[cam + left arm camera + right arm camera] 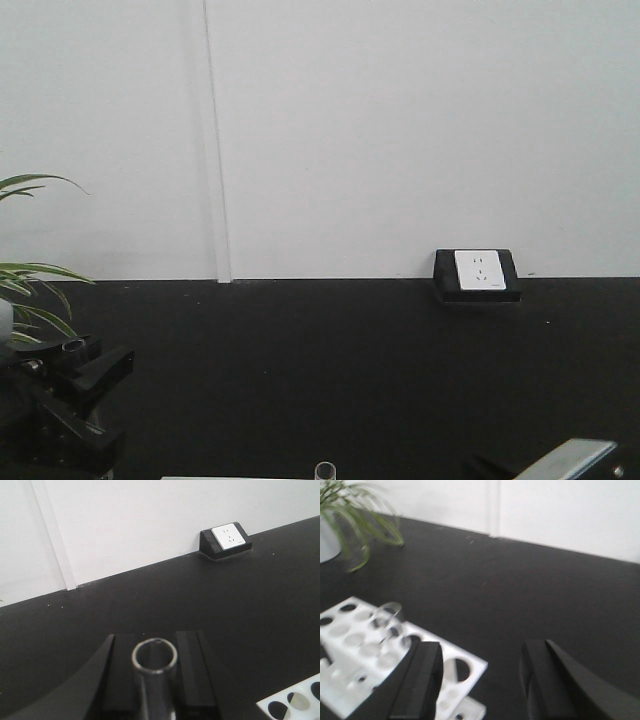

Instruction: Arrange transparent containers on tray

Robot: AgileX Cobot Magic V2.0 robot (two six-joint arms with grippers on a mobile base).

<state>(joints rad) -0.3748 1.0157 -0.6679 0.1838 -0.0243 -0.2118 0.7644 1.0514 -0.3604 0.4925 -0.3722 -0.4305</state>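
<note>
Tube [155,702], one, clamped in left pincer [151,660]. Right pincer [480,677] wide, empty, beside white rack [472,667]; clear tube [387,620] tilted among its holes. One socket [227,537], one plant [329,537] on black bench [150,605].

Lab: glass test tube [155,692], white tube rack [367,641], black bench [350,380], socket box [478,272]

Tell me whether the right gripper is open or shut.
Open: the right gripper has its two black fingers wide apart, with nothing held between them.
</note>
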